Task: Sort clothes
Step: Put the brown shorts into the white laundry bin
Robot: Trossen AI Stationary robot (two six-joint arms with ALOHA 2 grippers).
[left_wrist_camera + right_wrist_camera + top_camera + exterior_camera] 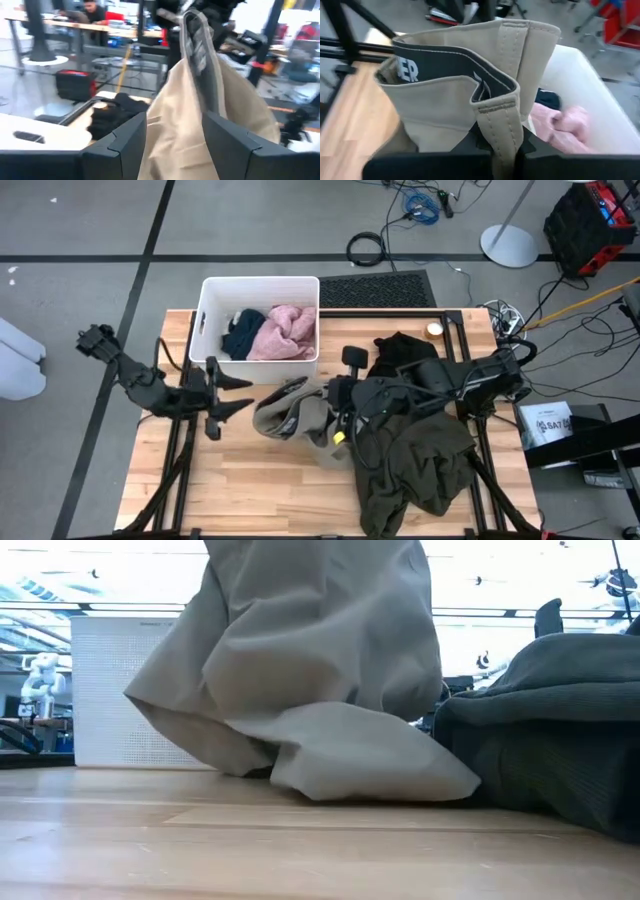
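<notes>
The table (pixel 250 490) is light, honey-coloured wood. On it stands a white bin (pixel 212 300) holding a pale pink garment (pixel 285 332) and a navy blue one (pixel 242 335). The khaki garment (pixel 290 412) is plain tan — its waistband lining is dark grey with pale lettering. Beside it lies a dark olive green garment (pixel 415 465), unpatterned, and behind that a black one (pixel 402 350). Both arms are dark — nearly black.

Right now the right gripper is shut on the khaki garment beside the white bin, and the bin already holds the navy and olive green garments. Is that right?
Not quite. The white bin holds the navy garment and the pink garment, as the high view shows. The olive green garment lies on the table. The right gripper is indeed shut on the khaki garment.
</notes>
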